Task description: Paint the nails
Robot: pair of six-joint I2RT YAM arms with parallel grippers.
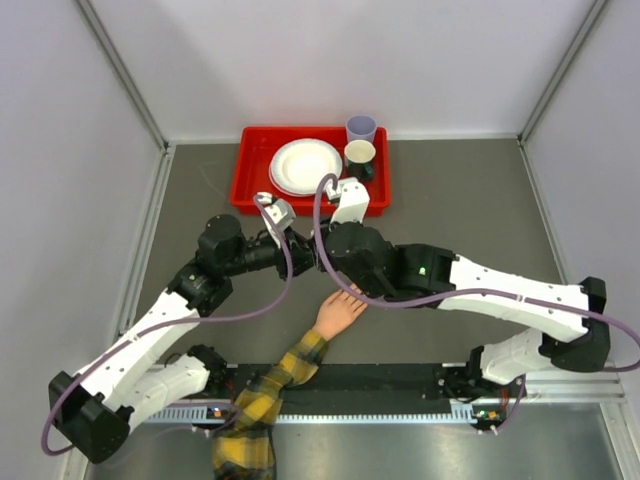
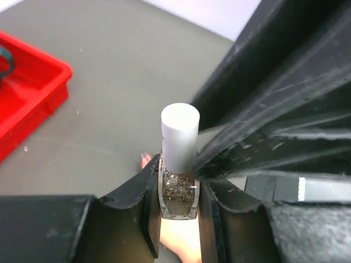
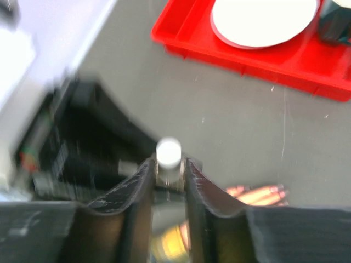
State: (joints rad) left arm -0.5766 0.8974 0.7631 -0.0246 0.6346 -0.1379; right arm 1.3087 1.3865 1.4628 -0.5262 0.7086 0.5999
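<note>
Grey table [image 1: 470,200] under everything, with a red tray [image 1: 243,170] at 12 o'clock against the back wall

Left arm [image 1: 150,340] reaching in from 7 o'clock, right arm [image 1: 510,295] from 4 o'clock, wrists meeting mid-table just at 6 o'clock of the tray

Plaid sleeve [image 1: 265,395] coming up from the near edge at 6 o'clock, with the peach hand [image 1: 338,312] at its end. Long axis from 7 o'clock at the cuff to 1 o'clock at the fingers, flat on the table, fingertips tucked under the right wrist

In the tray: white plate [image 1: 305,165], two cups [image 1: 360,155] at its 3 o'clock

Left gripper [image 2: 178,176] clenched on a small clear bottle [image 2: 178,196] of dark glitter, pads pressed to both glass sides, bottle upright over the peach skin below

White cap [image 2: 180,131] on top of the bottle, pointing up. Black finger of the right gripper [image 3: 169,167] against the cap's 3 o'clock side

Right wrist view blurred: fingers narrowed to either side of the cap, but grip or gap not possible to tell

Nails [image 2: 145,158] too tiny to read clearly; one pink fingertip peeking out at 9 o'clock of the bottle, more fingers as a pink smear at 4 o'clock in the right wrist view
</note>
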